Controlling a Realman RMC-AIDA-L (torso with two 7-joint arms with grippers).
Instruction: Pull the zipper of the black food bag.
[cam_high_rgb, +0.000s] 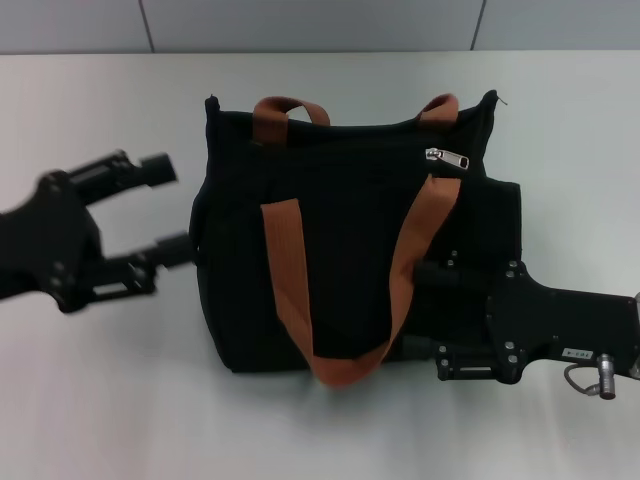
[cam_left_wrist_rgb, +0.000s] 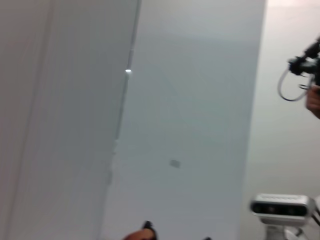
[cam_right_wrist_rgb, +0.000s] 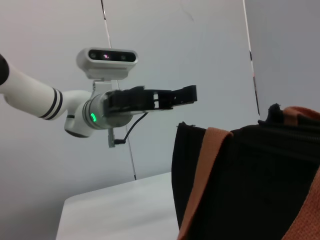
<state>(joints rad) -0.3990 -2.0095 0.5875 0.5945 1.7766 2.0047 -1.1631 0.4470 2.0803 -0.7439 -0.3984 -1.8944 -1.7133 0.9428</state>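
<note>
The black food bag (cam_high_rgb: 340, 250) lies in the middle of the table, its two orange-brown handles draped over it. The zipper's silver pull tab (cam_high_rgb: 447, 157) sits on the zip line near the bag's upper right corner. My left gripper (cam_high_rgb: 170, 208) is open and empty, its fingertips just beside the bag's left edge. My right gripper (cam_high_rgb: 428, 310) is open, with its fingers over the bag's lower right side, well below the tab. The right wrist view shows the bag (cam_right_wrist_rgb: 250, 175) close up and the left gripper (cam_right_wrist_rgb: 191, 95) beyond it. The tab is hidden in both wrist views.
The white table (cam_high_rgb: 100, 380) extends to the left, right and front of the bag. A grey wall (cam_high_rgb: 320, 25) runs behind the table's far edge. The left wrist view shows mostly wall and the right arm's wrist camera (cam_left_wrist_rgb: 282, 206).
</note>
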